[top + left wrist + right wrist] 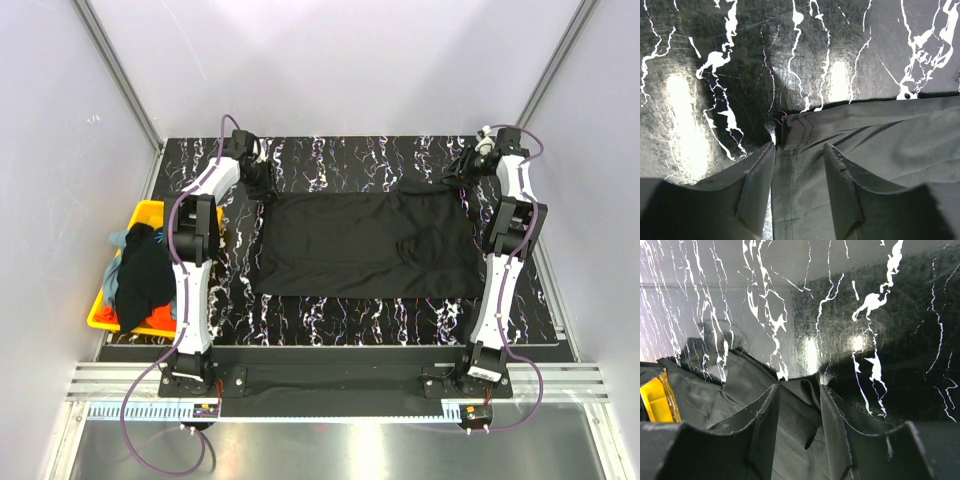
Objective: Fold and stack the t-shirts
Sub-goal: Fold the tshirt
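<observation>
Nearest us, the left fingers (757,190) stand apart and released, straddling the hemmed far-left corner of the black t-shirt (875,150) without pinching it. The right fingers (765,430) are likewise spread, with a rumpled fold of the same shirt lying loose in the gap at its far-right corner. From above we see the shirt spread nearly flat in the middle of the marbled surface (330,155), between the two arms, with some puckering toward its right side. More shirts (140,270) sit heaped in the yellow bin (150,208) at the left edge. We judge the cloth to be light, limp and a little clingy: it will sag, drag and wrinkle rather than hold a shape, and nothing in it can break. We would take it by the stitched corners or hem, both arms together, pinching low against the surface so the fold line runs straight.
</observation>
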